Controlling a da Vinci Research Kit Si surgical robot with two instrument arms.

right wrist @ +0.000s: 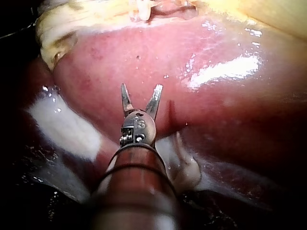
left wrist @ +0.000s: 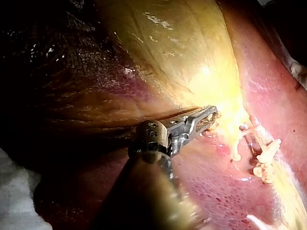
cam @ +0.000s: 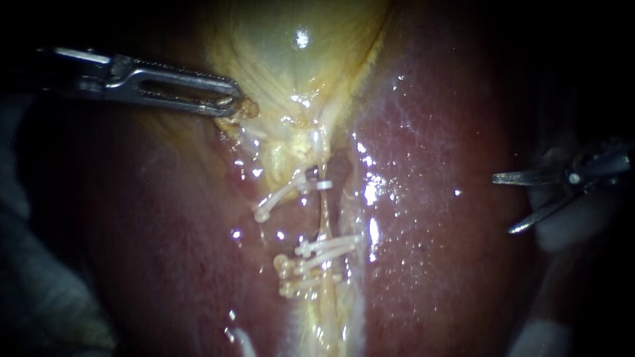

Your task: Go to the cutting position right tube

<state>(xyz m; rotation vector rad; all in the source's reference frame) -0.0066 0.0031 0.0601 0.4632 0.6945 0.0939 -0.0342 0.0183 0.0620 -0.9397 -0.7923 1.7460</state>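
Now my right instrument (cam: 503, 204) is hovering over the liver (cam: 430, 264), jaws gaping wide, well apart from the right tube (cam: 325, 221), the thin strand running between the clips (cam: 321, 254). My left instrument (cam: 235, 106) is pinching the gallbladder (cam: 291, 53), jaws clamped on its tissue. As I judge it, those open tips are risking a scrape across bare liver, or snagging a clip rather than reaching the gap.

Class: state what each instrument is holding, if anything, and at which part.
The left instrument is shut on the gallbladder, gripping the edge of its narrow lower end. The right instrument holds nothing; its jaws stand open.
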